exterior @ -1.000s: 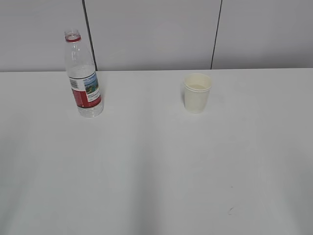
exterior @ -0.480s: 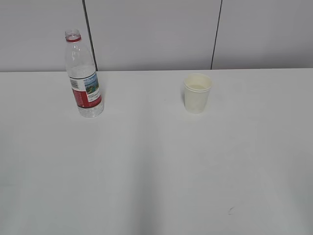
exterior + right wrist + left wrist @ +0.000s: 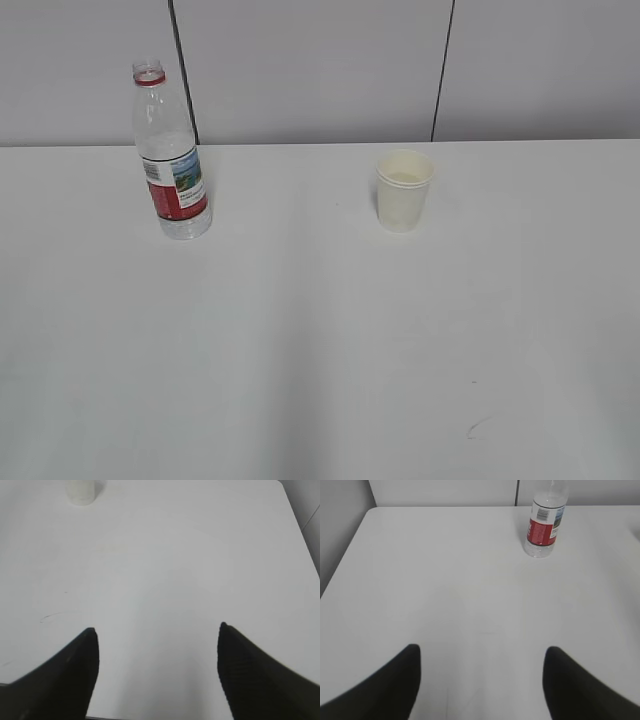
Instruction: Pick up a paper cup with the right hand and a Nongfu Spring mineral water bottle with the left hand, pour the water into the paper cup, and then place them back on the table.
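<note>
Against the earlier exterior pictures we find almost nothing changed: the Nongfu Spring mineral water bottle (image 3: 170,155) stands in the same spot at the back left of the desk (image 3: 320,350), the paper cup (image 3: 404,190) keeps its place at the back right, and neither arm has entered that view. The bottle is upright and capless, its red-and-white label turned toward us, with a little clear water (image 3: 185,226) at the bottom. The cup is upright too, well apart from the bottle. In the left wrist view we see the left pincer (image 3: 481,682) with its two dark fingers spread wide and nothing between them; the bottle (image 3: 545,525) stands far ahead of it and to the right, well clear. In the right wrist view the right pincer (image 3: 157,672) is likewise spread wide and empty, and the cup (image 3: 81,492) sits far ahead and to the left at the top edge of the picture, only its lower part showing. A faint curved mark (image 3: 55,616) lies on the desk between that pincer and the cup.
</note>
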